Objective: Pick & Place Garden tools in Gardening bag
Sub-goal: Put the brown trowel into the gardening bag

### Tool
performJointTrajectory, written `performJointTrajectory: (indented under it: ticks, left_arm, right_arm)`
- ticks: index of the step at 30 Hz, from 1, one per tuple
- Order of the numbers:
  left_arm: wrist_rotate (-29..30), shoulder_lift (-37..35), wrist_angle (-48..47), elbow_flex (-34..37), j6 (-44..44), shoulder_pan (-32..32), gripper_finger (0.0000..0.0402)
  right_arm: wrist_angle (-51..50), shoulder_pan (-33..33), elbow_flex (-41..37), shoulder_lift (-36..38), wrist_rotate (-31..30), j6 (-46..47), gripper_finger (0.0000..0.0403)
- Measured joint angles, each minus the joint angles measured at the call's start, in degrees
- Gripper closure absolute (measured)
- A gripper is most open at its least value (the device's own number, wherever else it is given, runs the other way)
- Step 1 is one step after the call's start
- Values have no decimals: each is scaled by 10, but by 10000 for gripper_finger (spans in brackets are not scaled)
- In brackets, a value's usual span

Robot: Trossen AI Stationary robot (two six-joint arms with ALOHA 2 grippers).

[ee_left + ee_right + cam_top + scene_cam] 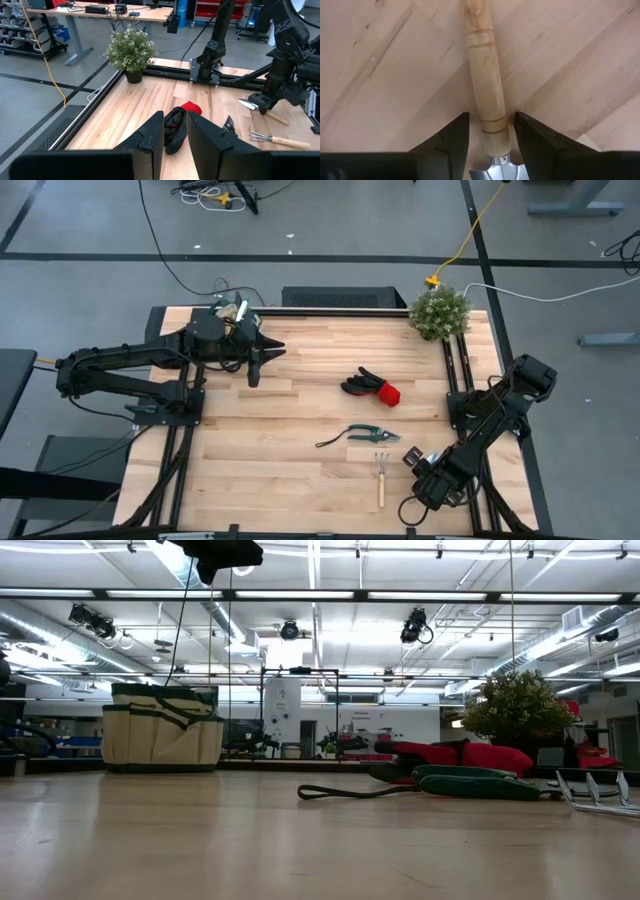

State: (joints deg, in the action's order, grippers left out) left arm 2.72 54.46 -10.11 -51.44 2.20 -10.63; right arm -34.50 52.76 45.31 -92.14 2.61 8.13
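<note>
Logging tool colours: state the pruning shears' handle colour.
Dark green on the pruning shears, clearest in the low view.

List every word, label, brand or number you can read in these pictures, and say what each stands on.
None can be read.
The gardening bag, gloves, pruning shears, rake and the trowel in the right gripper show no lettering.
Signs in the room behind the table in the low view are too small to read.

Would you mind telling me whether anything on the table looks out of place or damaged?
Nothing stands out. The gloves, shears and rake lie flat and apart on the table; the bag and plant stand upright. The right gripper straddles a trowel's wooden handle; the left gripper hovers open.
</note>
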Motion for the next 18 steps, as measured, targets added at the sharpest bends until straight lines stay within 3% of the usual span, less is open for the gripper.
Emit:
performJointTrajectory:
  ticks: [18]
  left_arm:
    - [11, 0, 0, 0, 0, 0, 312]
  right_arm:
    - [5, -1, -1, 3, 3, 4, 321]
